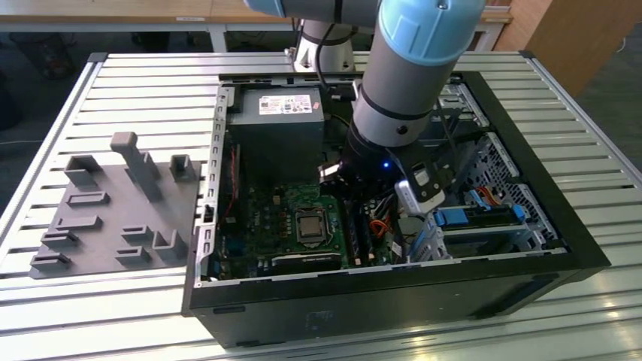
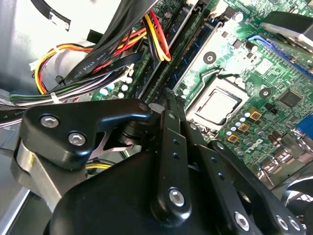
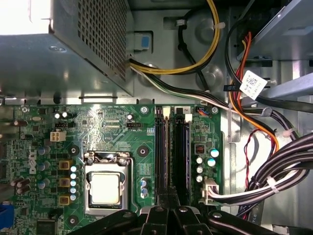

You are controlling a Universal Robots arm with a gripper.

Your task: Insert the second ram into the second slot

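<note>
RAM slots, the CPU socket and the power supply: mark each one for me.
RAM slots (image 3: 172, 152): first wrist view, on the long dark strips right of the socket.
CPU socket (image 3: 105, 188): first wrist view, on the bare metal lid.
Power supply (image 1: 273, 131): exterior view, on its grey top face.

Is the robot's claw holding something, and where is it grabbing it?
Cannot be told. The gripper sits right over the memory slots, and its tips are hidden.

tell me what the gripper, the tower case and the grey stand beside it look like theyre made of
gripper: probably black-coated metal; matte links with bright screw heads.
tower case: seemingly sheet metal, bare grey inside with stamped holes, black-painted outside.
grey stand: likely plastic; uniform matte grey blocks and posts, perhaps printed.
</note>
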